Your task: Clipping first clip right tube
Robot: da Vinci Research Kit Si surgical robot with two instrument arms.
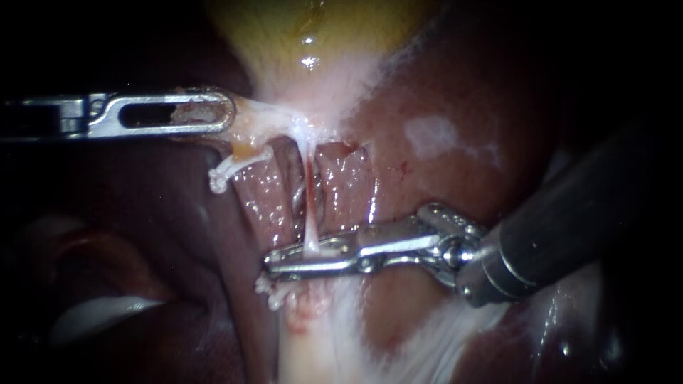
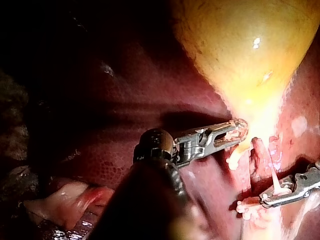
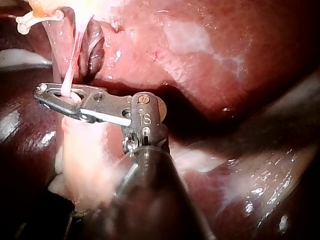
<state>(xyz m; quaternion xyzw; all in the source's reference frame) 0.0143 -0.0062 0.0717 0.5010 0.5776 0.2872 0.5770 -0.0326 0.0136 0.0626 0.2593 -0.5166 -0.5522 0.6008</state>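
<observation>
My left instrument clamps the gallbladder neck, holding the tube taut; my right instrument has its jaws closed on it for clipping.

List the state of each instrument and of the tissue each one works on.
left instrument: shut on pale tissue at the gallbladder's neck.
right instrument: shut on the thin tube, lying across it.
thin tube: stretched taut from the neck down into the right instrument; no clip shows on its bare length.
gallbladder: whole, with its neck drawn out to a point.
</observation>
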